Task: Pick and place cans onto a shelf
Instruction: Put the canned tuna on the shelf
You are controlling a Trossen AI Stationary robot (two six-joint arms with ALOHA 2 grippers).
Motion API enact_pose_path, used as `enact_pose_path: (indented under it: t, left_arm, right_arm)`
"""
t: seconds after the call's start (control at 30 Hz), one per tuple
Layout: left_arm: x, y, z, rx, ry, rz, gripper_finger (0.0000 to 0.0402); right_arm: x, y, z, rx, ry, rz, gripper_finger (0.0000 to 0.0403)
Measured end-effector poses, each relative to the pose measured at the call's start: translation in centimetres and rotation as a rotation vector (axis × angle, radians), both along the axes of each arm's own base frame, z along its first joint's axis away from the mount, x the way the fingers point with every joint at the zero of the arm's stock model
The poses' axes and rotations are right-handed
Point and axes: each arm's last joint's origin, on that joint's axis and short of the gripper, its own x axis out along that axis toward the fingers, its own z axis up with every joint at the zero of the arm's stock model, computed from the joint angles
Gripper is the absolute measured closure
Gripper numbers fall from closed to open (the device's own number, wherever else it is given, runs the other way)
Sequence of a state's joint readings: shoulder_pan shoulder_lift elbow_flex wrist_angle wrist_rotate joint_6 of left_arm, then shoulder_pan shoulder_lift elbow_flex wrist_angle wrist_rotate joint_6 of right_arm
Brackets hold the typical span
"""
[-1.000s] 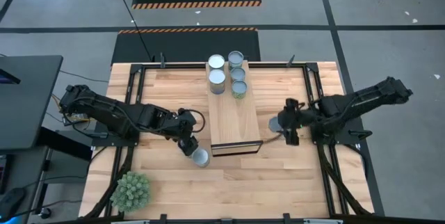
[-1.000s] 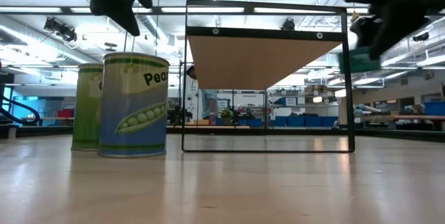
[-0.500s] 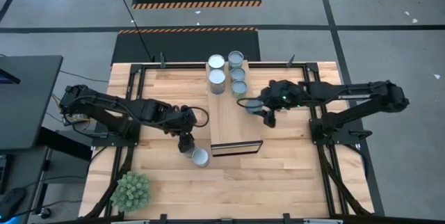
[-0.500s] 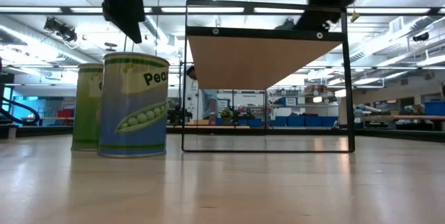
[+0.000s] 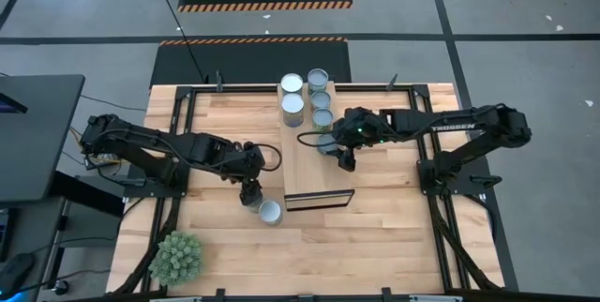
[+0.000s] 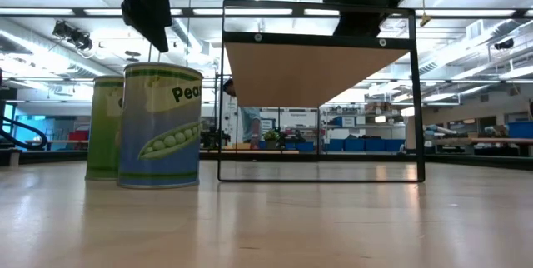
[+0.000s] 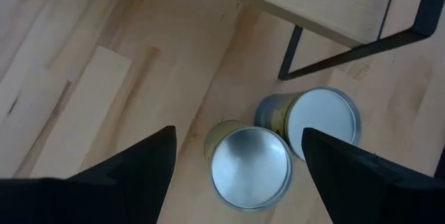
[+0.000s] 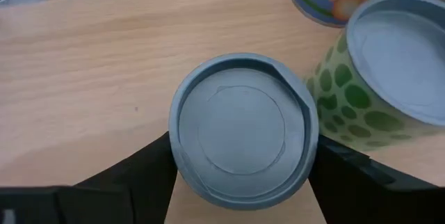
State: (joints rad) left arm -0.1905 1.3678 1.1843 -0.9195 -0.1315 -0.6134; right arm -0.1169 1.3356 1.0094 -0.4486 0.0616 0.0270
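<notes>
The light-wood shelf (image 5: 317,166) stands mid-table. Several cans sit upright on its far end, among them a green-dotted can (image 8: 389,78). My right gripper (image 5: 330,143) reaches in from the right and is shut on a grey-topped can (image 8: 240,137) over the shelf's plank (image 8: 104,64), beside the green-dotted can. Whether this can touches the plank I cannot tell. My left gripper (image 7: 238,132) hangs open above two cans on the table by the shelf's near left leg: a pea can (image 6: 158,125) and one behind it (image 6: 104,126). My right gripper pinches the can between its two fingers, one on each opposite side of the can's wall (image 8: 174,156), just below the top rim. The fingers slant down from the table's right side. The can sits upright in the hold, top up.
The shelf's near half (image 5: 319,175) is bare wood. A small green plant (image 5: 176,257) stands at the table's near left corner. Dark frame rails (image 5: 178,124) run along both sides of the table. The shelf's dark leg frame (image 7: 334,50) is close to the two table cans.
My right gripper has carried its can from the table right of the shelf toward the left, over the shelf's plank, up to the cans standing there. My left gripper has rolled a little about its own axis above the two table cans and has stayed open.
</notes>
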Motion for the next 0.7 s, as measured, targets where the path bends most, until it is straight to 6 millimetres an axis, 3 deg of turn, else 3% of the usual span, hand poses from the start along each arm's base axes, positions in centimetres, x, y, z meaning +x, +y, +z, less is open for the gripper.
enact_pose_path:
  t: [0.3, 0.7]
  left_arm:
    - [-0.1, -0.3, 0.0, -0.002, 0.003, -0.009, 0.0086]
    - [-0.4, -1.2, -0.1, -0.018, 0.017, -0.031, 0.0086]
  right_arm:
    - [1.4, -0.4, -0.3, -0.002, 0.038, -0.045, 0.0052]
    - [0.4, -0.7, 1.7, -0.033, 0.03, -0.085, 0.0046]
